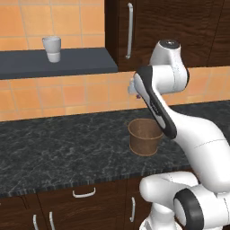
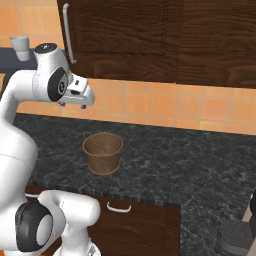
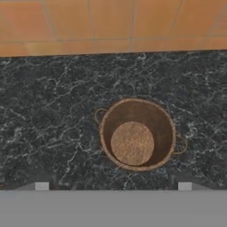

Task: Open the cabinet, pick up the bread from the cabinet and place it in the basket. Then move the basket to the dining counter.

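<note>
We see our end effector spread wide and empty at the hand view's bottom edge, the basket just above it at centre frame, standing upright on the black speckled tabletop below the closed cabinet.

Orange tiled wall behind black granite counter

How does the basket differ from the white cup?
The basket is brown and woven; the cup is white and smooth. The basket stands on the black counter; the cup stands higher, on the dark shelf. The basket looks wider. Both stand upright, open-topped, tapering downward.
</note>
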